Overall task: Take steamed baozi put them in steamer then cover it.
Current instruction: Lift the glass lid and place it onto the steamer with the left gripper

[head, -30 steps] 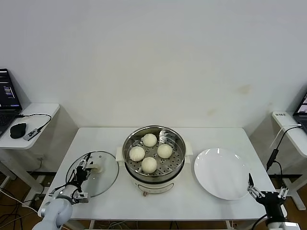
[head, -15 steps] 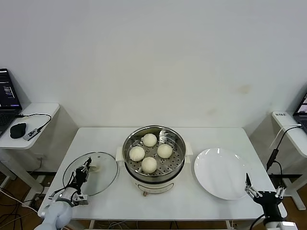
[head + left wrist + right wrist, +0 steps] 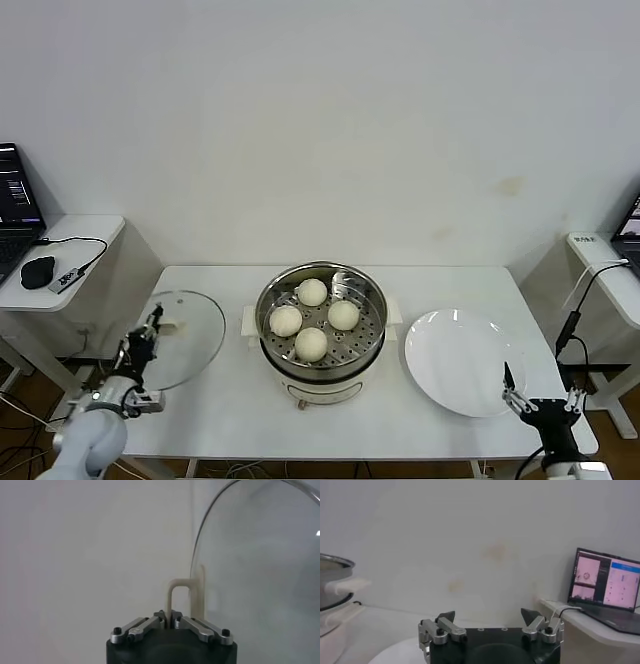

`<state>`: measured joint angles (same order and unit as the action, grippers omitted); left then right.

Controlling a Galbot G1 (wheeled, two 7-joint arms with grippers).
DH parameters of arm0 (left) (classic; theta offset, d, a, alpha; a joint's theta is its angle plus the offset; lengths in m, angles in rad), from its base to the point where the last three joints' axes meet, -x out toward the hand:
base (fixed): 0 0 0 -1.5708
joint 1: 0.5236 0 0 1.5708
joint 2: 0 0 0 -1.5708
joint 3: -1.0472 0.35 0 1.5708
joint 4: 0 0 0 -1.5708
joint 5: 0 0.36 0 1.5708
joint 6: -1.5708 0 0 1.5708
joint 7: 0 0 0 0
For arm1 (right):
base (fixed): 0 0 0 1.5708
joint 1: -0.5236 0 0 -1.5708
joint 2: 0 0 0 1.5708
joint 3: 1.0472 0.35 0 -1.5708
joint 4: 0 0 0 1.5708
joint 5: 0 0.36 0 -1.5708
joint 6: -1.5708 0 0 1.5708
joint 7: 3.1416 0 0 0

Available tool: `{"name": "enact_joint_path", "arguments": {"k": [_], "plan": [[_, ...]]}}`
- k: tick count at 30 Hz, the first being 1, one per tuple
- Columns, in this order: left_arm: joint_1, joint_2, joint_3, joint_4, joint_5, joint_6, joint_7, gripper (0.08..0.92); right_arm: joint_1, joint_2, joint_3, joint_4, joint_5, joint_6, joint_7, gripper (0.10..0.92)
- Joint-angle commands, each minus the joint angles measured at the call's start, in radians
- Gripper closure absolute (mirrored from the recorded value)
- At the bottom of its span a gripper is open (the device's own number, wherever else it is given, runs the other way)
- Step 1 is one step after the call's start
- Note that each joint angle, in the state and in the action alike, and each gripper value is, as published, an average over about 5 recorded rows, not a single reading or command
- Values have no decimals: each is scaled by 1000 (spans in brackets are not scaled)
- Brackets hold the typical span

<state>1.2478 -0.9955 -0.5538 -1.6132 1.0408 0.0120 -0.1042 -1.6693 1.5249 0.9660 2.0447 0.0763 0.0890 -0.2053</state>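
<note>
On the white table (image 3: 230, 400) in front of me the steamer (image 3: 321, 335) stands open, with all four steamed baozi (image 3: 311, 343) lying on its perforated tray. My left claw (image 3: 150, 325) is closed on the handle of the glass lid (image 3: 185, 338), holding it tilted up off the table at the left edge. My right claw (image 3: 537, 405) hangs with fingers spread just beside the near right rim of the white plate (image 3: 462, 362).
</note>
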Motion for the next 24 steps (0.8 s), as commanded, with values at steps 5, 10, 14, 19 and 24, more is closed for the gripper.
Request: {"name": "enact_joint_path", "arguments": {"k": [5, 10, 14, 19, 24], "plan": [[51, 104, -63, -441, -148, 215, 190, 866, -4, -8, -10, -10, -16, 0, -2, 203], [11, 154, 105, -533, -285, 325, 199, 866, 1, -6, -10, -22, -32, 5, 2, 203], [-77, 144, 282, -545, -266, 400, 209, 866, 3, -2, -27, -30, -51, 6, 5, 203], [-220, 82, 448, -512, -132, 465, 281, 866, 14, 3, -45, -55, -116, 12, 14, 203], [-306, -45, 532, -473, 72, 496, 374, 866, 27, 8, -65, -90, -165, 24, 23, 203]]}}
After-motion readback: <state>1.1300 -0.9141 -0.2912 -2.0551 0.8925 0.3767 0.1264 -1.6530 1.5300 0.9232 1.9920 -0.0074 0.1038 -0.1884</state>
